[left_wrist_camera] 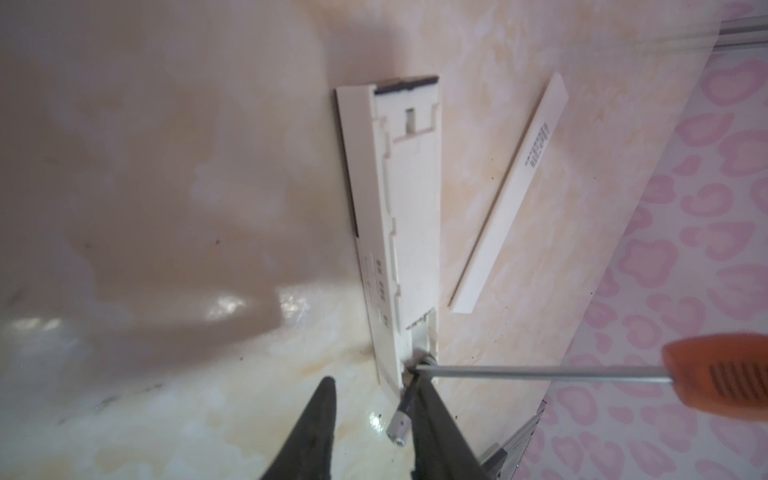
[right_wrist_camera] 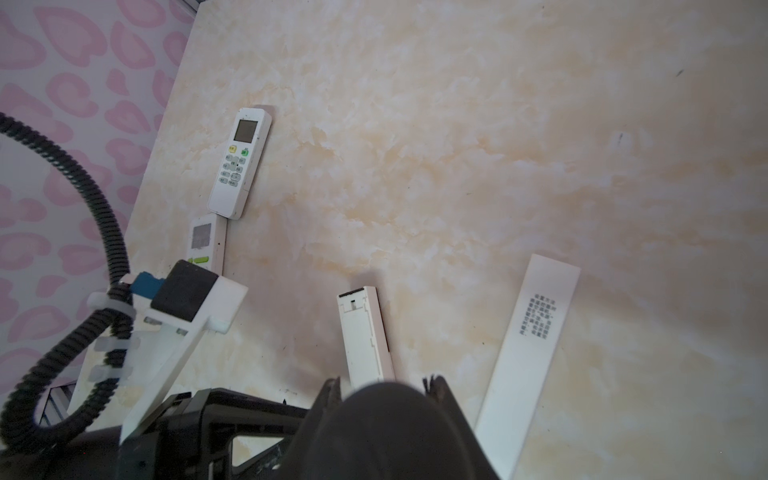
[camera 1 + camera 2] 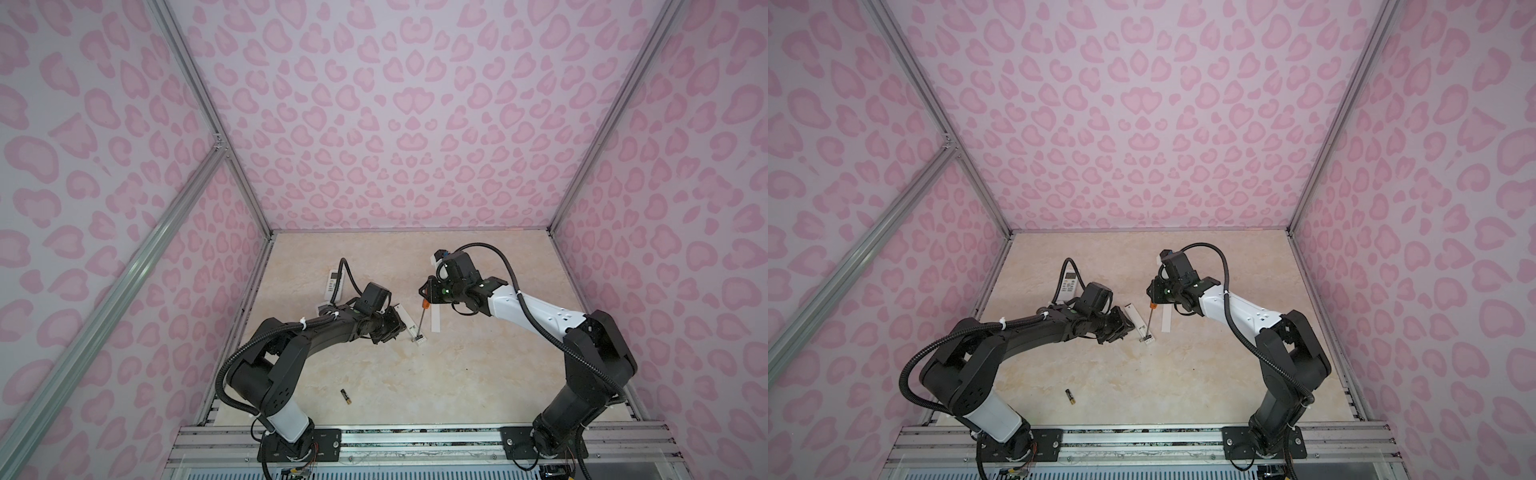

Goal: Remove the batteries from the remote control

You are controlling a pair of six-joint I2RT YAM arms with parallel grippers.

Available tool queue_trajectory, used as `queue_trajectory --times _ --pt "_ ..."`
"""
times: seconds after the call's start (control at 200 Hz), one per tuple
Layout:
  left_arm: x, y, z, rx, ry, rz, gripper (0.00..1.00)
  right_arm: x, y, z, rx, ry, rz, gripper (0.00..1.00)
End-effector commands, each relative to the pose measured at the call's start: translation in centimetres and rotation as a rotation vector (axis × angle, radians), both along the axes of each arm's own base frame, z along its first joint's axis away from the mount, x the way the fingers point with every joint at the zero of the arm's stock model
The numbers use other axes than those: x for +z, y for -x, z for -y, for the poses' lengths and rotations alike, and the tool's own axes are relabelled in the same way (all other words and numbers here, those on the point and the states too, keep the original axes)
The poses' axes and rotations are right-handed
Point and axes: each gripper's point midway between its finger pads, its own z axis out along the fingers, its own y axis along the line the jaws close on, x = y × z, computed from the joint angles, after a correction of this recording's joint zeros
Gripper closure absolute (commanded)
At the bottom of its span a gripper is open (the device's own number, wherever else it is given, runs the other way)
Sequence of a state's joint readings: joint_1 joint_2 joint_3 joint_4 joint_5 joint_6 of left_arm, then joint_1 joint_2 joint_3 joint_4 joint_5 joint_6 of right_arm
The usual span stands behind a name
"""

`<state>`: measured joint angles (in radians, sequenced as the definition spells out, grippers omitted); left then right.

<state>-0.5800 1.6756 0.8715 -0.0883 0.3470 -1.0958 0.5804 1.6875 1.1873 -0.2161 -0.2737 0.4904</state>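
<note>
right gripper point(image 3: 424, 292) is clamped on the orange handle of the screwdriver point(image 3: 424, 305); shaft slants down so the tip digs into the end bay of the face-down remote point(image 1: 392, 232), which reads as levering a cell out; left gripper point(image 1: 374, 380) waits at that same end, fingers part open, clamping nothing; a dark battery point(image 1: 401, 419) with a silver end pokes from the bay and lies against one finger, likely next to be pinched; cover plate point(image 1: 511, 195) is parked beside the remote, out of the way; second battery point(image 3: 345, 397) lies alone near the front of the table point(image 3: 415, 395), shown only in both top views; tip and bay show in the left wrist view and, smaller, in both top views; right wrist view instead gives a keypad remote point(image 2: 239, 162) and a second keypad remote point(image 2: 203, 243).
</note>
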Motion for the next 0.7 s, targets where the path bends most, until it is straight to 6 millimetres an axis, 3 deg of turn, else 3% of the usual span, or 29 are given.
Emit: queue_trajectory --times 0.0,0.215,0.41,0.695 --pt "0.3 -1.5 1.0 0.006 0.049 0.021 0.65 -0.5 0.2 -0.2 0.037 0.034 -0.015 1.0" --pt "-1.7 -2.9 1.8 0.0 0.046 -0.01 0.67 -2.2 0.1 -0.1 0.07 0.06 -0.067 1.0" --pt "-3.7 -2.7 1.4 0.027 0.025 -0.066 0.7 -2.3 0.2 0.1 0.102 0.105 -0.074 1.0" --pt "-4.0 -2.8 1.2 0.028 0.006 -0.07 0.73 -1.6 0.2 -0.2 0.102 0.078 -0.075 1.0"
